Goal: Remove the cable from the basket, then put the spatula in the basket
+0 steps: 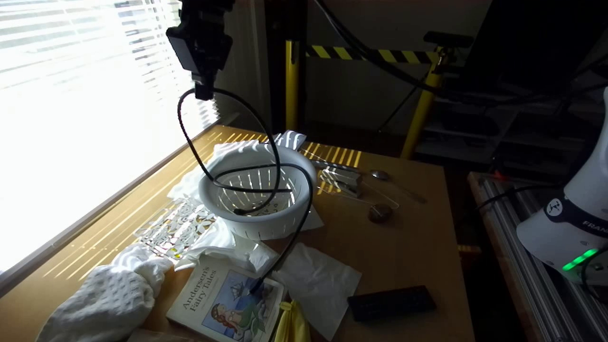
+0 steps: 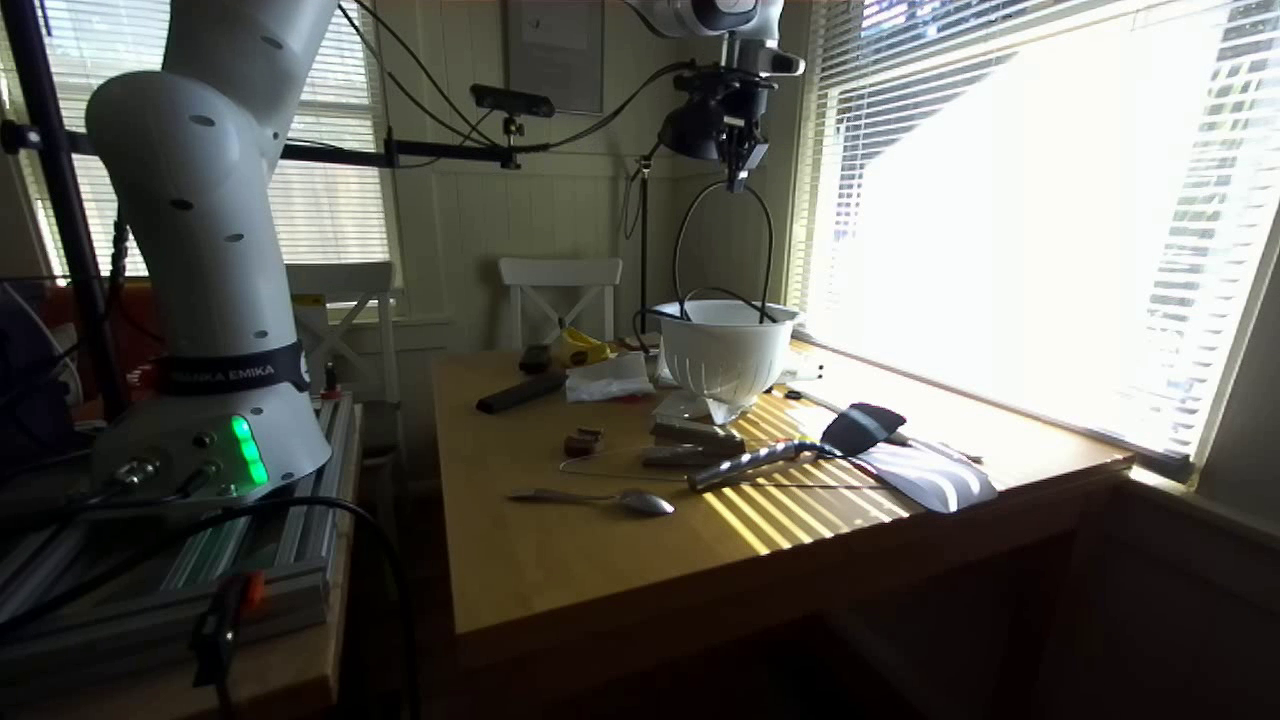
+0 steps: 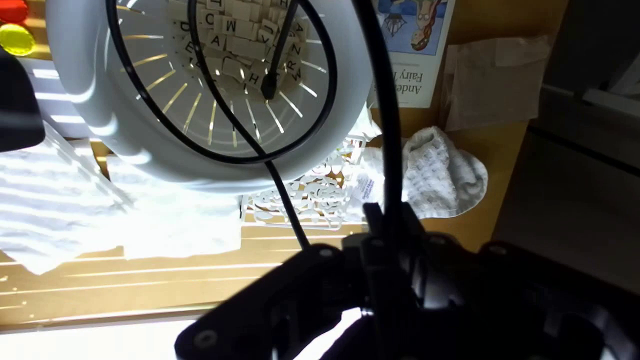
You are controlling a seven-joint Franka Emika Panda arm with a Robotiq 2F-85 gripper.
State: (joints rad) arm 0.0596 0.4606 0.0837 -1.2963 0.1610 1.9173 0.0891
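While the gripper (image 1: 204, 92) pinches the black cable (image 3: 386, 100), its fingers drawn nearly together, a loop stands high above the white basket (image 2: 725, 350). One end of the cable lies down inside the basket over a heap of letter tiles (image 3: 244, 48), among which W, A, D, E, R and H can be picked out in the wrist view; some others are too jumbled to read. Another stretch runs over the rim and down across a book (image 1: 228, 304), whose cover reads "Andersen's Fairy Tales" and pictures a mermaid and a ship. From the wrist that title stands upside down, part of it covered by the cable. Near the white, dimpled towel (image 3: 442, 177) is a small label (image 3: 364, 189) whose print is too tiny to make out. Round the foot of the robot arm (image 2: 215, 220) goes a dark band (image 2: 235, 370) lettered FRANKA EMIKA, with green lights (image 2: 250, 450) below it; in an exterior view where the frame cuts it short, only "FRAN" shows, next to a round white emblem (image 1: 554, 207). Whether the flat black block (image 1: 392, 303) bears any lettering I cannot tell. The spatula (image 2: 858, 430), dark-bladed, lies on the table (image 2: 540, 560) outside the basket, on the same side as a spoon (image 2: 645, 502). Behind, yellow-and-black striped tape (image 1: 327, 52) stretches between yellow posts (image 1: 292, 85).
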